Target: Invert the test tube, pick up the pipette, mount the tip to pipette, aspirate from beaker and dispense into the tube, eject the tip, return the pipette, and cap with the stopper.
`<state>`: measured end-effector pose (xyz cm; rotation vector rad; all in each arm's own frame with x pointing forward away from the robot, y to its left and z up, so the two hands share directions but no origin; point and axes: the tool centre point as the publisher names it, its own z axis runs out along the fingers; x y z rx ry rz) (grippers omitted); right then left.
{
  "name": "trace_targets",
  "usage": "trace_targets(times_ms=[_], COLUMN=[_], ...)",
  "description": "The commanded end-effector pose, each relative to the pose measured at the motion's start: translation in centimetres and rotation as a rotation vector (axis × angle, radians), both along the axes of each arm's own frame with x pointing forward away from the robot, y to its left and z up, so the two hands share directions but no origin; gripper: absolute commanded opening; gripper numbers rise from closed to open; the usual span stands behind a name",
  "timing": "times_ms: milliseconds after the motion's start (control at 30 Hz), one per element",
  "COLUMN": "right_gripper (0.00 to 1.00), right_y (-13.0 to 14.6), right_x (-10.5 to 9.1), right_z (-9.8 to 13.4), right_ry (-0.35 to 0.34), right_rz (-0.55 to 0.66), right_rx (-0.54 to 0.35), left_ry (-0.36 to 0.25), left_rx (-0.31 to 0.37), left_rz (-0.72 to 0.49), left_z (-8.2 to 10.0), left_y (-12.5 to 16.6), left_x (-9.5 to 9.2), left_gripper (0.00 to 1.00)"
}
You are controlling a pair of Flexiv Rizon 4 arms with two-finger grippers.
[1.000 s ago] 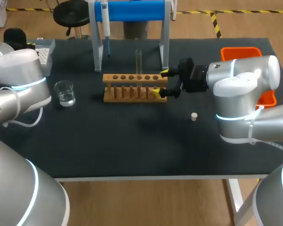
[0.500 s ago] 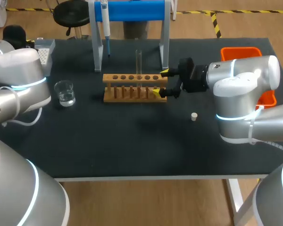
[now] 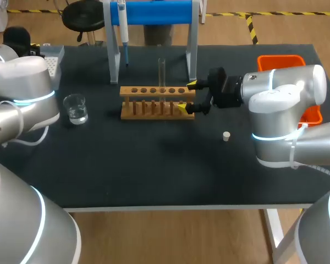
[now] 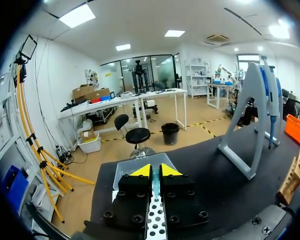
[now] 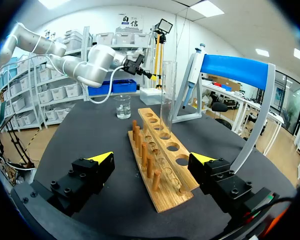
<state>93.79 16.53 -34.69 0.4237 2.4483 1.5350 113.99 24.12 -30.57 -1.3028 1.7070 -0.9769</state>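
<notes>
Just dark tabletop (image 3: 154,165), right fingers (image 5: 97,162) apart flanking wooden rack (image 3: 157,102), left fingers (image 4: 140,171) together.

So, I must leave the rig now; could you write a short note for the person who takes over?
Left gripper: fingers shut, over the tip box.
Right gripper: fingers open, one on each side of the rack end.
Test tube upright in the rack; pipette hanging on its stand; beaker and stopper on the table.
Done: inverting the tube, it seems.
Left: all from picking up the pipette to capping.
</notes>
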Motion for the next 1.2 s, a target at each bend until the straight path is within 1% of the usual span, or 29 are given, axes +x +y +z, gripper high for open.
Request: trace_targets(times_ms=[33,267,467,533,733,800,833,1200], right_gripper=[1.00,1.00,1.00,1.00,1.00,1.00,1.00,1.00], right_y=[-0.1,-0.1,-0.1,-0.1,-0.1,-0.1,-0.1,-0.1], right_x=[-0.1,-0.1,-0.1,-0.1,-0.1,-0.1,-0.1,-0.1], right_z=[0.0,0.0,0.0,0.0,0.0,0.0,0.0,0.0], right_ry=[-0.001,-0.001,-0.001,-0.001,-0.001,-0.001,-0.001,-0.001], right_rz=[-0.001,-0.001,-0.001,-0.001,-0.001,-0.001,-0.001,-0.001], right_rx=[0.001,0.001,0.001,0.001,0.001,0.001,0.001,0.001], left_ry=[-0.004,-0.016,-0.038,-0.047,-0.080,-0.088,-0.112,-0.112], left_rx=[0.001,0.007,0.018,0.026,0.008,0.002,-0.020,-0.020], left_rz=[0.003,-0.007,-0.080,-0.126,-0.273,-0.379,-0.470,-0.470], left_z=[0.4,1.2,2.6,3.3,5.6,6.5,7.1,7.1], left_y=[-0.1,-0.3,-1.2,-1.7,-3.2,-4.2,-4.9,-4.9], left_x=[-0.4,-1.5,-3.2,-4.1,-7.1,-8.6,-9.5,-9.5], left_gripper=[0.00,0.00,0.00,0.00,0.00,0.00,0.00,0.00])
